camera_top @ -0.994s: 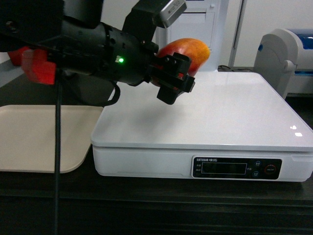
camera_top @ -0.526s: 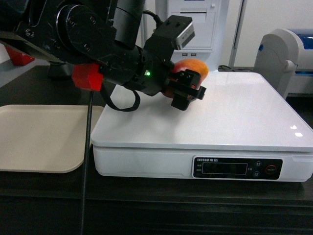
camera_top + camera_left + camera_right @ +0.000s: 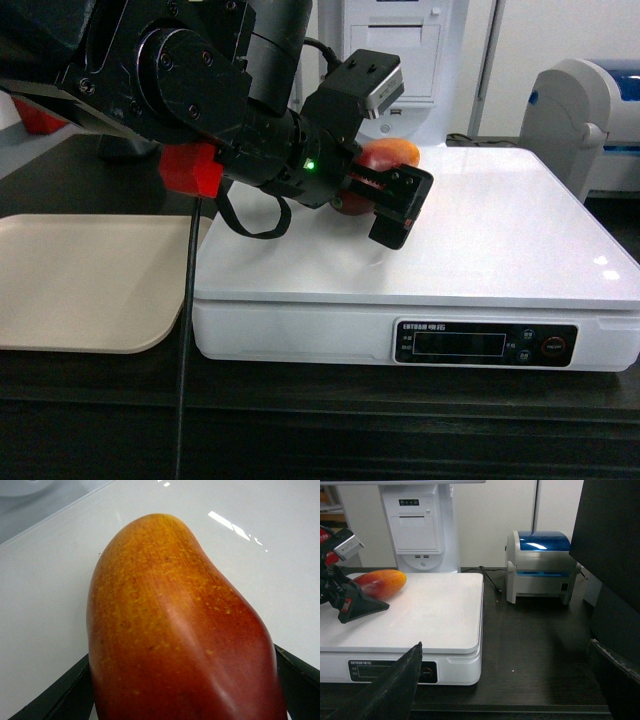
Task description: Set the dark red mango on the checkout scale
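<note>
- Head view: the dark red mango (image 3: 385, 160) is between the open fingers of the left end effector (image 3: 385, 195), low over the rear left part of the white scale (image 3: 480, 250); whether it touches the platter cannot be told. The left arm reaches in from the left, angled downward. A beige tray (image 3: 80, 285) lies beside the scale on the dark table (image 3: 300, 420).
- Left wrist view: the mango (image 3: 170, 630) fills the frame between two black fingers (image 3: 60, 695), the glossy platter beneath.
- Right wrist view: the right end effector (image 3: 505, 680) hangs spread apart and empty in front of the table, near a blue-topped printer (image 3: 542, 565).

1 dark red mango (image 3: 392, 153), 1 white square scale (image 3: 480, 240), 1 beige flat tray (image 3: 80, 285), 1 blue-topped white printer (image 3: 542, 565), 1 dark counter (image 3: 535, 655).
</note>
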`<state>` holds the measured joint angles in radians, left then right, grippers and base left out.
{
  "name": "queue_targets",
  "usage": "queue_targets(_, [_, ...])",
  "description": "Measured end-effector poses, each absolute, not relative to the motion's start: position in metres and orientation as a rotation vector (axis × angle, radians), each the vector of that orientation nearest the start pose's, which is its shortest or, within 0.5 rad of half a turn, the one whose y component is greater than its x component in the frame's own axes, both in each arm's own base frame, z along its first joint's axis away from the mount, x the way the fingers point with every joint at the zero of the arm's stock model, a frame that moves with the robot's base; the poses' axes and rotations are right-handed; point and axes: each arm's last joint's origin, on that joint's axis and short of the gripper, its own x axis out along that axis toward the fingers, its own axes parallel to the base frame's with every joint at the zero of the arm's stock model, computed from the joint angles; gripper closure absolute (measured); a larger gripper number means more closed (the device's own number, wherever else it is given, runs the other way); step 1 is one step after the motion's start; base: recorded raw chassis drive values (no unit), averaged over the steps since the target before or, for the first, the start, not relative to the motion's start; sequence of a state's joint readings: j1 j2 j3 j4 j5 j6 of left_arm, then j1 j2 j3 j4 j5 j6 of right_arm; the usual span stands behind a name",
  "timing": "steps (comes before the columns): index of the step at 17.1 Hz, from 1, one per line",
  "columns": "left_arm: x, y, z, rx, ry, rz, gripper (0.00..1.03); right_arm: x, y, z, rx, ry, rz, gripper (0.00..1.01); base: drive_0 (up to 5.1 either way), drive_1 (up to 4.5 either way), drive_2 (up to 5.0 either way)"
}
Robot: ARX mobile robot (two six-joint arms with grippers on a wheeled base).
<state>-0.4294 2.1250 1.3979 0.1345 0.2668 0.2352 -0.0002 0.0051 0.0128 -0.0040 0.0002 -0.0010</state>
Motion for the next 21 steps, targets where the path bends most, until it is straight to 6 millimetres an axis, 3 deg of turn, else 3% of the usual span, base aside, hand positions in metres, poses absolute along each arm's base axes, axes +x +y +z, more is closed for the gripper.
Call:
queue_targets(3, [0.416, -0.199, 0.166, 0.251, 0.487, -0.743, 0.05, 0.097, 0.0, 0.167, -0.001, -0.004, 0.0, 0.03, 0.0, 0.0, 0.0])
queue_targets(6, [0.409, -0.189, 0.211, 0.213, 0.363, -0.718, 0.05, 0.097, 0.0, 0.167, -0.001, -0.004, 0.0, 0.03, 0.0, 0.0, 0.0])
queue_targets(8, [0.394, -0.17, 0.246, 0.201, 0.256, -0.671, 0.05, 0.097, 0.0, 0.167, -0.001, -0.004, 0.0, 0.03, 0.0, 0.0, 0.0])
queue_targets(12, [0.339, -0.107, 0.284, 0.194, 0.118, -0.512, 0.05, 0.097, 0.0, 0.167, -0.001, -0.004, 0.0, 0.03, 0.0, 0.0, 0.0])
queue_targets(13, [0.324, -0.097, 0.292, 0.172, 0.039, -0.388, 0.1, 0.097, 0.0, 0.167, -0.001, -0.004, 0.0, 0.03, 0.0, 0.0, 0.0])
queue_targets(14, [0.297, -0.075, 0.299, 0.095, -0.032, -0.164, 0.23, 0.097, 0.0, 0.167, -0.001, -0.004, 0.0, 0.03, 0.0, 0.0, 0.0])
queue_targets(16, [0.263, -0.051, 0.288, 0.022, -0.077, -0.005, 0.43, 0.097, 0.0, 0.167, -0.001, -0.004, 0.0, 0.03, 0.0, 0.0, 0.0])
queue_targets(17, [0.25, -0.041, 0.268, 0.013, -0.048, 0.017, 0.55, 0.097, 0.0, 0.167, -0.001, -0.005, 0.0, 0.03, 0.0, 0.0, 0.0])
queue_targets(19, [0.238, -0.036, 0.241, 0.017, 0.014, 0.003, 0.7, 0.097, 0.0, 0.167, -0.001, -0.004, 0.0, 0.03, 0.0, 0.0, 0.0])
queue_targets(21, [0.217, -0.027, 0.224, 0.008, 0.013, -0.005, 0.93, 0.097, 0.0, 0.167, -0.001, -0.004, 0.0, 0.03, 0.0, 0.0, 0.0])
